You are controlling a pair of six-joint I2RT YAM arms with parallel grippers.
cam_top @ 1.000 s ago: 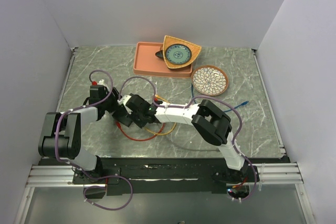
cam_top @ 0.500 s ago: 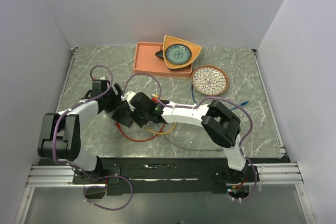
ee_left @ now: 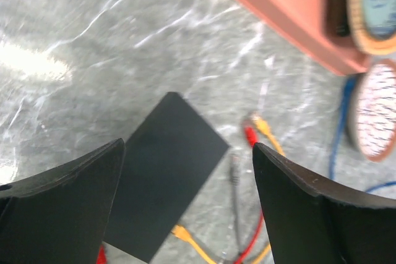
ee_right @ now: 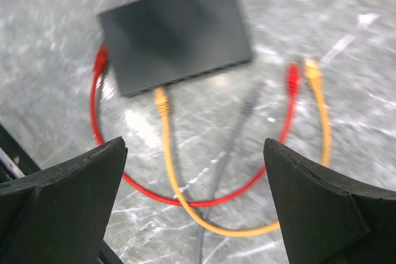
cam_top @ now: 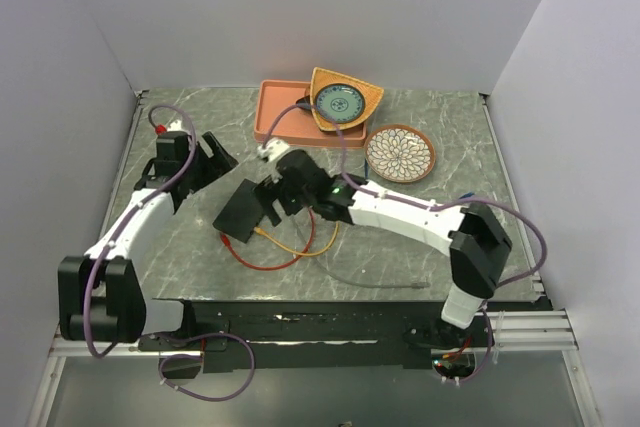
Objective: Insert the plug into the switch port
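The switch (cam_top: 243,212), a flat black box, lies on the marble table left of centre. It also shows in the wrist views as the switch (ee_right: 176,29) and the switch (ee_left: 164,171). A yellow plug (ee_right: 162,102) sits with its tip at the switch's socket edge, apparently in a port. A red plug (ee_right: 101,60) meets the switch's left end. Loose red (ee_right: 292,78), yellow (ee_right: 311,69) and grey (ee_right: 250,100) plugs lie to the right. My left gripper (ee_left: 187,146) hangs open above the switch, left gripper (cam_top: 218,159). My right gripper (ee_right: 195,177) is open over the cables, right gripper (cam_top: 272,197). Neither holds anything.
A salmon tray (cam_top: 275,122) stands at the back with a wedge-shaped bowl (cam_top: 340,102) on it, and a patterned plate (cam_top: 400,152) lies to its right. Red and yellow cable loops (cam_top: 290,247) trail in front of the switch. A blue cable (cam_top: 455,199) lies at the right.
Both grippers have opened and drawn back from the switch: the left arm up and to the left, the right arm toward the back. The switch now lies uncovered.
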